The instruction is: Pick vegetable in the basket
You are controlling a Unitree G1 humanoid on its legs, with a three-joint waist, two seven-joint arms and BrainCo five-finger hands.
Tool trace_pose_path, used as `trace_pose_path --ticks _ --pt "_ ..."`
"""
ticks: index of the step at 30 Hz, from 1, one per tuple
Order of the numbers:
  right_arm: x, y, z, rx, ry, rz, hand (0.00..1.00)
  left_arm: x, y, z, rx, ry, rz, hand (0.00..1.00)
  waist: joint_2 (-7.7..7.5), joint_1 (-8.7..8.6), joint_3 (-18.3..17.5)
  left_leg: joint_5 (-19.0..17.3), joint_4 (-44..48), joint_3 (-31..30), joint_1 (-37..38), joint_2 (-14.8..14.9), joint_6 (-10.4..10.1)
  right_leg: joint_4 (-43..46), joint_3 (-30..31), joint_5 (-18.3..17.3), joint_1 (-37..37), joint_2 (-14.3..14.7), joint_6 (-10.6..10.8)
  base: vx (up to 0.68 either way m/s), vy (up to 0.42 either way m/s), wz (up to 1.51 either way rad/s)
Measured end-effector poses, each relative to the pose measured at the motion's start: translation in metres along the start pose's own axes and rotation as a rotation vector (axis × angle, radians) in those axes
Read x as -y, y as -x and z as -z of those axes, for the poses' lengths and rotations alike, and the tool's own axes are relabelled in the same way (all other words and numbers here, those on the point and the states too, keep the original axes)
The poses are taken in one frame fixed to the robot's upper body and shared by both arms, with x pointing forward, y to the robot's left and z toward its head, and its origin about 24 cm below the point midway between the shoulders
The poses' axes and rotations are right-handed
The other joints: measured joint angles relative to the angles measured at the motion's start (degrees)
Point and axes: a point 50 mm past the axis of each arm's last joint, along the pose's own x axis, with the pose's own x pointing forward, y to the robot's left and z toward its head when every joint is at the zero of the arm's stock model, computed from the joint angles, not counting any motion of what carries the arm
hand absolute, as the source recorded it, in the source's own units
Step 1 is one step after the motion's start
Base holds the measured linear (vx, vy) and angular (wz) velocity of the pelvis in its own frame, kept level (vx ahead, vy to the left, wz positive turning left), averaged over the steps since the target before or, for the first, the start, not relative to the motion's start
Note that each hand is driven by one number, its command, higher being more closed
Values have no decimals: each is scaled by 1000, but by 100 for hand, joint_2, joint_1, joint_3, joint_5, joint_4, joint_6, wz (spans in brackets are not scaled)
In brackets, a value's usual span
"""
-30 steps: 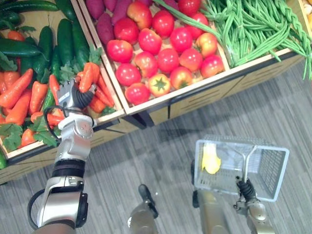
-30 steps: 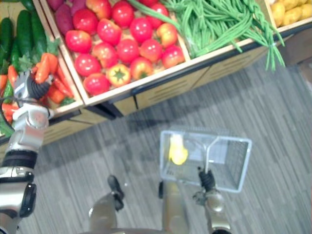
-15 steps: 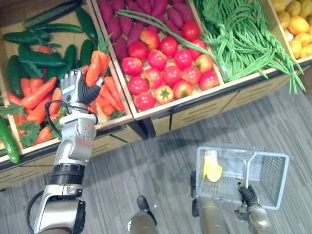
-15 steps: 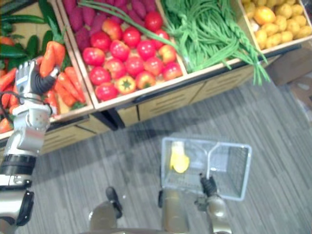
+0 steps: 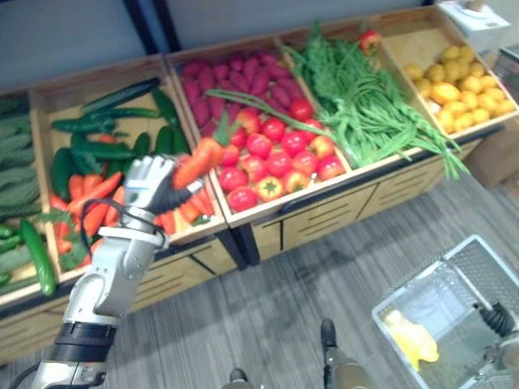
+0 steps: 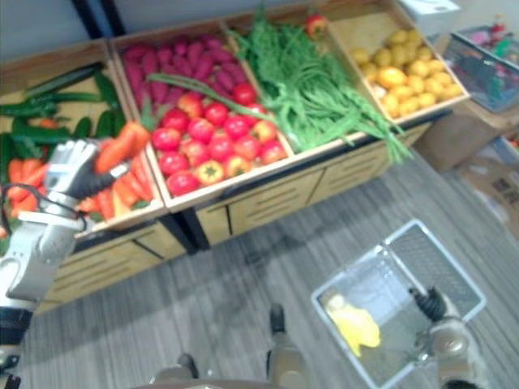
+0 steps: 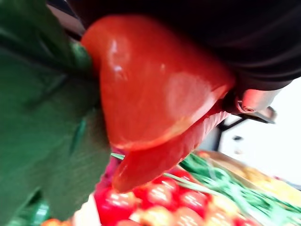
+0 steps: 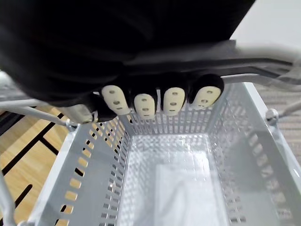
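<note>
Grey plank flooring runs before a wooden produce stand (image 5: 324, 215). The left robot hand (image 5: 151, 180) is curled round 2 carrots (image 5: 197, 160) and holds them tilted in the air above the carrot bin (image 5: 85, 212), their leafy ends toward the tomatoes (image 5: 276, 154). The right robot hand (image 6: 431, 305) has its fingers (image 8: 143, 104) wrapped round the handle (image 8: 263, 59) of the grey basket (image 8: 89, 188), low by the floor and well apart from the carrots. Inside it lies 1 yellow item (image 5: 412, 342).
</note>
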Motion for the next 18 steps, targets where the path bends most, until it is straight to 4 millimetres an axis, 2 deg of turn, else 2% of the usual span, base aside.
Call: trace_pose_path --ticks 2,3,4,7,10,14,16,18 --pt "16 -9 -20 73 120 -10 100 14 0 -26 124 48 84 100 16 4 -52 -166 74 384 222 2 -15 -7 387 47 37 96 38 -12 36 -98" --pt "19 -9 -25 94 153 -17 100 17 0 -34 161 72 103 100 28 -15 -70 -219 124 475 276 17 -28 -10 464 50 58 125 42 -13 25 -84" --pt "22 -10 -37 156 229 -35 100 23 2 -56 261 138 146 100 52 -38 -156 -384 290 691 374 81 -48 -21 637 67 74 204 68 -10 22 -70" --pt "22 -8 -59 259 331 -56 100 26 2 -89 414 223 185 100 91 -91 -290 -601 539 1029 483 217 -91 -20 902 93 78 304 95 -2 12 -66" --pt "20 0 -97 449 456 -82 100 27 1 -134 630 325 226 100 169 -152 -392 -746 744 1485 676 271 -123 40 1186 105 79 414 113 -5 13 -54" --pt "20 13 -133 649 590 -100 100 25 10 -171 824 411 271 100 327 -179 -492 -904 925 1868 817 394 -188 81 1403 108 61 570 117 -10 -10 -41" --pt "20 21 -159 770 677 -106 100 29 20 -196 928 512 324 100 420 -215 -547 -947 996 2045 873 444 -242 141 1510 107 16 658 117 -3 -21 -33" --pt "21 29 -178 861 736 -99 100 28 26 -211 994 572 358 100 434 -254 -556 -966 1025 2158 873 454 -261 167 1584 108 -47 700 117 -15 -24 -25"
